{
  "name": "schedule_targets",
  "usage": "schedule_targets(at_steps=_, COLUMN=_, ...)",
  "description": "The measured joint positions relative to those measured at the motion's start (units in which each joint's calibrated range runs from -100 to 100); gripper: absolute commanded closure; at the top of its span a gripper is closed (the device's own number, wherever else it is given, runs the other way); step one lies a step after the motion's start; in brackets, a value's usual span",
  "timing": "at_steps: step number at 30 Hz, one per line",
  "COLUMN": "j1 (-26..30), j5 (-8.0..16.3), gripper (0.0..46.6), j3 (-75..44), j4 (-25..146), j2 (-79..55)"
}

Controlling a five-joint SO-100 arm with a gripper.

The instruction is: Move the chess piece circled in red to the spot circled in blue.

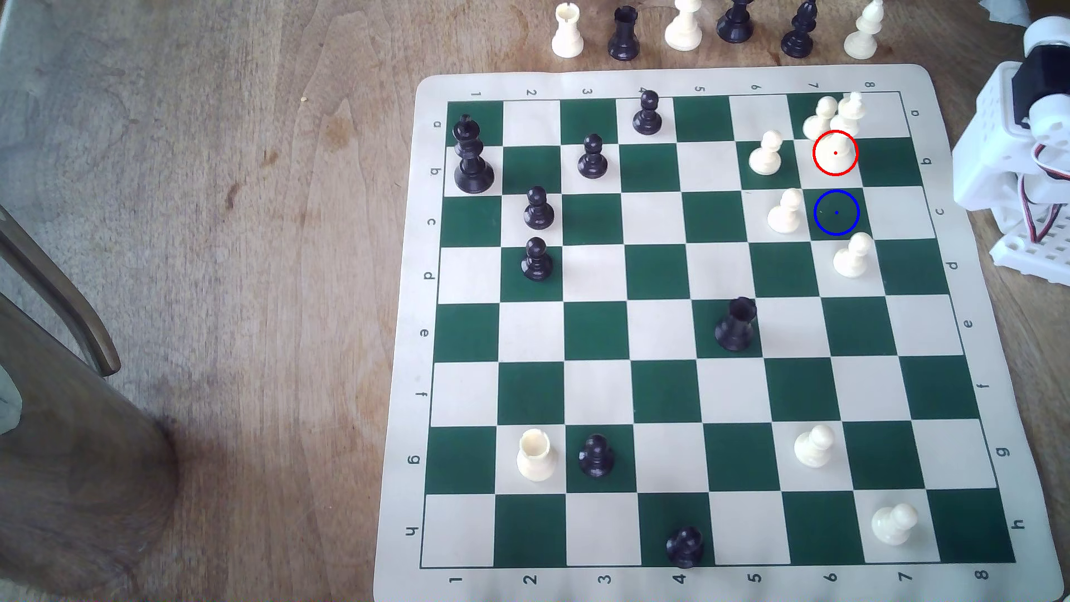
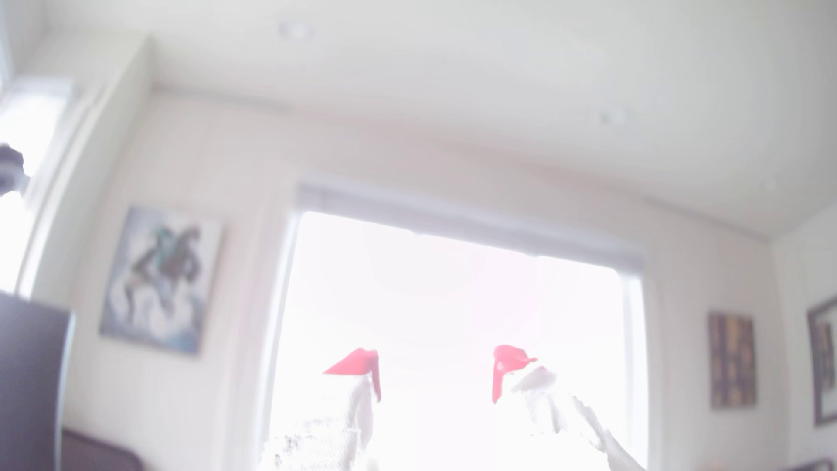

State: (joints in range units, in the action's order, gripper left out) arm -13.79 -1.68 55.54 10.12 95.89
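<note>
The white piece (image 1: 838, 130) stands in the red ring, one square from the blue-ringed green square (image 1: 836, 212). The gripper (image 2: 435, 373) points at a window (image 2: 453, 294), red-tipped jaws apart, holding nothing.

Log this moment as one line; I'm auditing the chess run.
phase: not started | gripper: open, empty, aimed at window | white king: on red-ringed square, untouched | blue-ringed green square: vacant | arm: off mat

A worn wooden table (image 1: 231, 173) with a dark chair arm (image 1: 63, 301) at the exterior view's left. In the wrist view, pale walls and ceiling (image 2: 453, 68), a glaring bright window (image 2: 453, 294), a framed painting (image 2: 161, 278) beside it, and smaller pictures (image 2: 731, 360) on its other side.
</note>
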Motion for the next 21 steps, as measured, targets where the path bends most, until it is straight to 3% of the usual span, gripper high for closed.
schedule_targets(at_steps=6, j1=-1.5, j5=1.4, gripper=23.0, j3=-5.2, j4=25.8, j2=0.0)
schedule_targets(at_steps=11, j1=-2.2, j5=2.5, gripper=23.0, j3=-7.0, j4=42.9, j2=-2.3)
schedule_targets(at_steps=18, j1=-4.4, j5=8.1, gripper=19.8, j3=-18.9, j4=62.2, j2=-18.1)
schedule_targets(at_steps=21, j1=-4.6, j5=9.0, gripper=19.9, j3=-21.9, j4=67.8, j2=-23.4)
